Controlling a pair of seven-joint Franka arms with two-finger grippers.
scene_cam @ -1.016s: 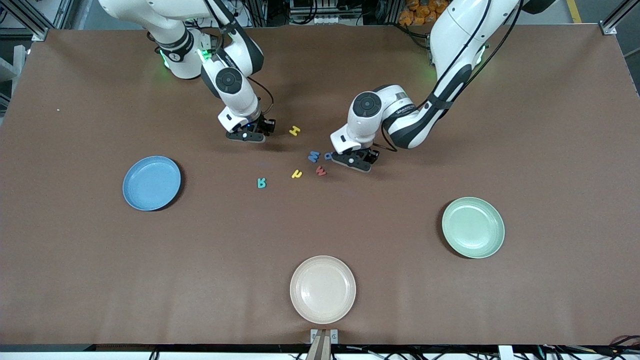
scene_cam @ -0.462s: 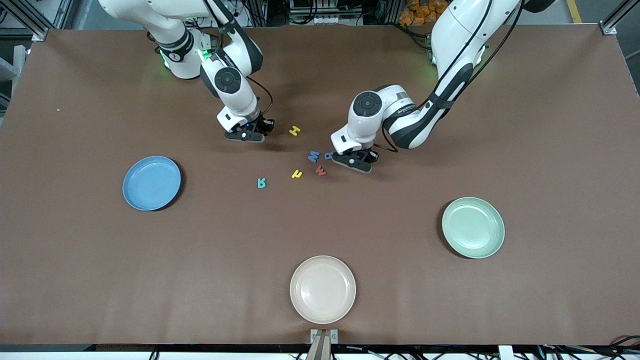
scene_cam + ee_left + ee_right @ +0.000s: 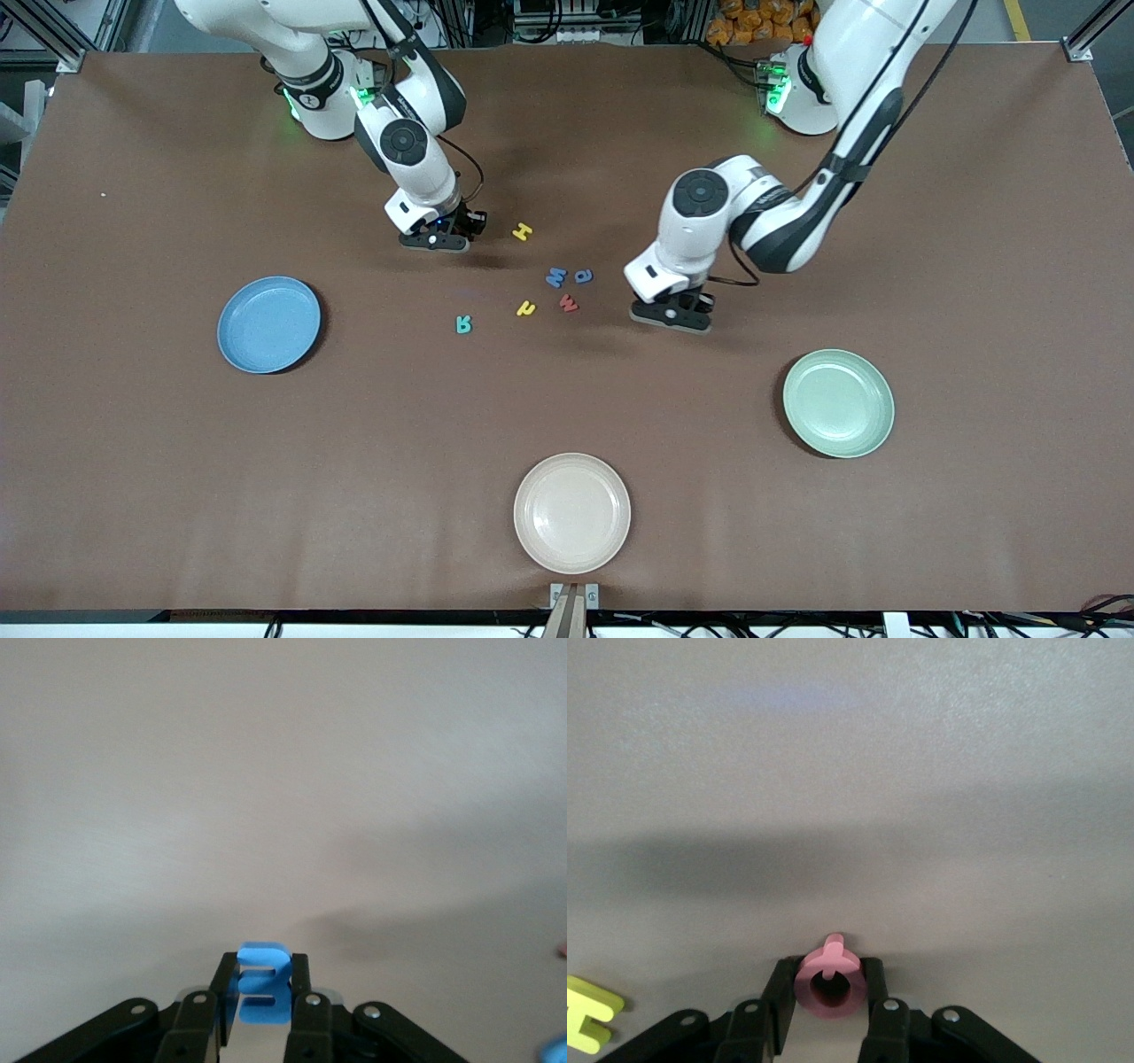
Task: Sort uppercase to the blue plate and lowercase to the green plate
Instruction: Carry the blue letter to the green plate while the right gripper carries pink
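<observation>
Left gripper (image 3: pixel 260 1014) clamps light-blue e (image 3: pixel 261 985), over bare table (image 3: pixel 797 221) between letter cluster and green plate (image 3: pixel 838 403). Right gripper (image 3: pixel 828 1014) clamps pink Q (image 3: pixel 827 985), over table beside yellow H (image 3: pixel 523 232). Blue plate (image 3: pixel 268 324) sits toward right arm's end.

- yellow H (image 3: pixel 523 232): on the table (image 3: pixel 266 496), farthest from the front camera.
- blue W (image 3: pixel 555 277) and blue a (image 3: pixel 583 276): side by side on the table.
- yellow r (image 3: pixel 525 308), red w (image 3: pixel 569 304) and teal R (image 3: pixel 463 324): nearer the camera.
- light-blue e (image 3: pixel 263 999): pinched in the left gripper (image 3: pixel 263 974).
- pink Q (image 3: pixel 804 985): pinched in the right gripper (image 3: pixel 830 970).
</observation>
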